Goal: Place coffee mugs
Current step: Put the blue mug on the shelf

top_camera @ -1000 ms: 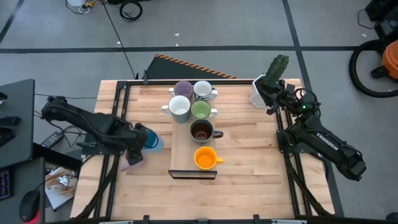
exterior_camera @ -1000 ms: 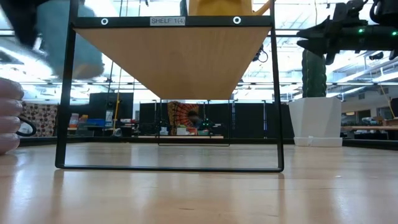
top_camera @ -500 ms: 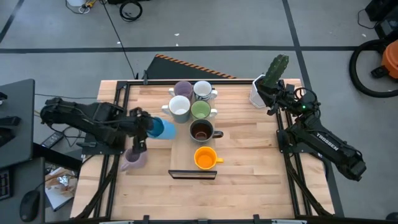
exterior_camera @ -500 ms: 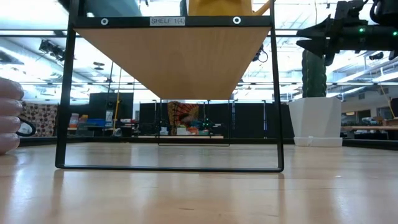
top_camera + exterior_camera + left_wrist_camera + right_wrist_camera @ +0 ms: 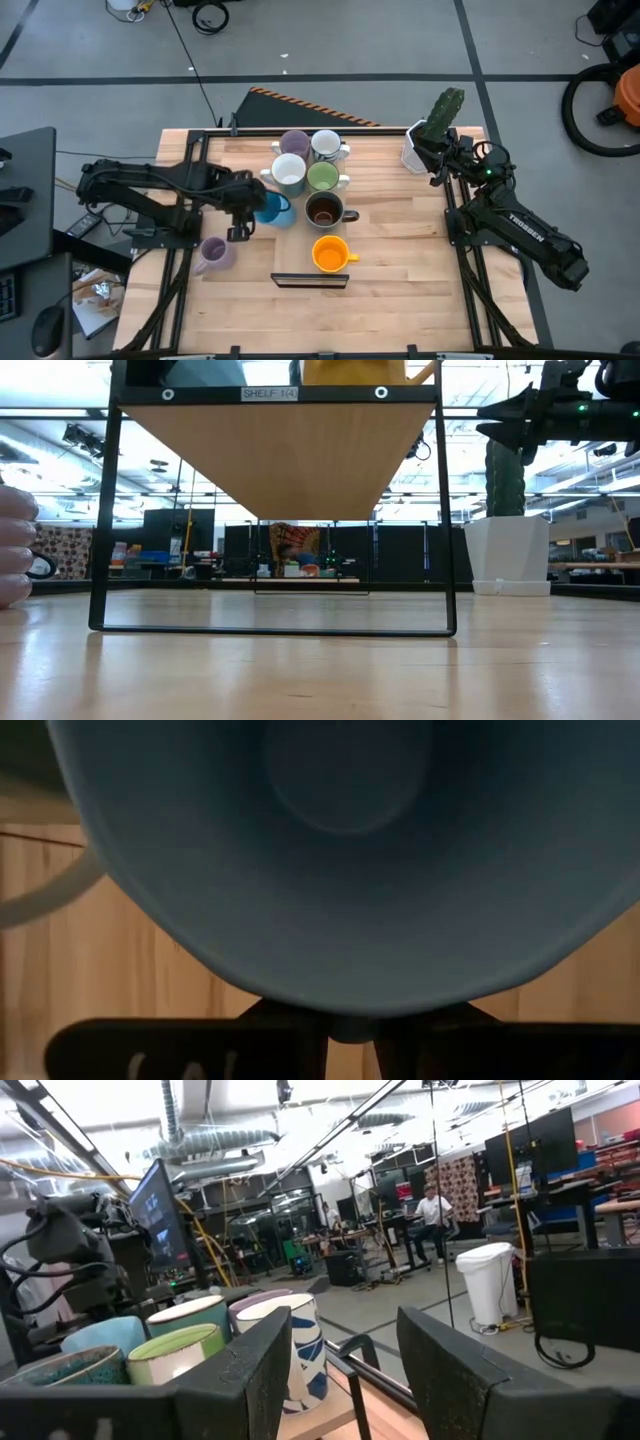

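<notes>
My left gripper (image 5: 247, 207) is shut on the blue mug (image 5: 271, 208) at the left edge of the raised wooden shelf (image 5: 300, 240). In the low view the blue mug's base (image 5: 200, 370) shows just above the shelf top; whether it touches cannot be told. On the shelf stand a purple mug (image 5: 294, 143), a white patterned mug (image 5: 325, 145), a white mug (image 5: 289, 172), a green mug (image 5: 322, 177), a brown mug (image 5: 324, 211) and an orange mug (image 5: 330, 253). A second purple mug (image 5: 212, 253) stands on the table. My right gripper (image 5: 345, 1370) waits open at the far right. My left gripper holds the blue mug by its handle, pinched between the two fingers. It comes from the table's left side. The mug's opening (image 5: 340, 840) faces the wrist camera and its handle (image 5: 50, 895) points to the gripper.
A white faceted pot with a green cactus (image 5: 428, 135) stands at the far right corner beside my right arm (image 5: 510, 225). The shelf's black frame (image 5: 105, 510) stands on the table's middle. Bare wood lies to the right of the shelf (image 5: 400, 240).
My left gripper has carried the blue mug up and toward the table's right, from beside the purple mug on the table to the shelf's left edge next to the brown mug. The purple mug on the table has stayed where it was.
</notes>
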`<state>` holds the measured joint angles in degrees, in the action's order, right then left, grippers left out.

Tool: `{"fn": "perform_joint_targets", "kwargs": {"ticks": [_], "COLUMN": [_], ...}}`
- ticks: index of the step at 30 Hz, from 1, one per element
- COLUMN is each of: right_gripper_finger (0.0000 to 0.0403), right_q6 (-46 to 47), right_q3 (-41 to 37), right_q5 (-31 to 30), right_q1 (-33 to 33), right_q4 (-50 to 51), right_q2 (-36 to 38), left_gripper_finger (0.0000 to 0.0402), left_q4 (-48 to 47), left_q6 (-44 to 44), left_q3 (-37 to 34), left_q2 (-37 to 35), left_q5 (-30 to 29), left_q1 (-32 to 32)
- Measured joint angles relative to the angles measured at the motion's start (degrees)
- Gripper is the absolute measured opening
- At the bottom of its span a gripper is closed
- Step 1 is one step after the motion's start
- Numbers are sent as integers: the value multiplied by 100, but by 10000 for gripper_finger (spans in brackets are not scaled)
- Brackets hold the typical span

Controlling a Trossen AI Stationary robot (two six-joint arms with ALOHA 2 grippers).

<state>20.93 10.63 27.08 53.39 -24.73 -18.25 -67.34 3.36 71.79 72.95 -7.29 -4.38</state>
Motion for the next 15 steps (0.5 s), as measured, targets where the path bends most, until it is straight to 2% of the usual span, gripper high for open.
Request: {"fn": "perform_joint_targets", "kwargs": {"ticks": [7,15], "right_gripper_finger": [189,189], "right_q6": [-2,11], "right_q3": [0,0], "right_q5": [4,6], "right_q1": [0,0], "right_q4": [0,-2], "right_q2": [0,1], "left_gripper_finger": [53,53], "left_q4": [276,439], "left_q6": [-374,-525], "left_q3": [0,-4], "left_q2": [2,71], "left_q5": [5,181], "left_q1": [267,262]}}
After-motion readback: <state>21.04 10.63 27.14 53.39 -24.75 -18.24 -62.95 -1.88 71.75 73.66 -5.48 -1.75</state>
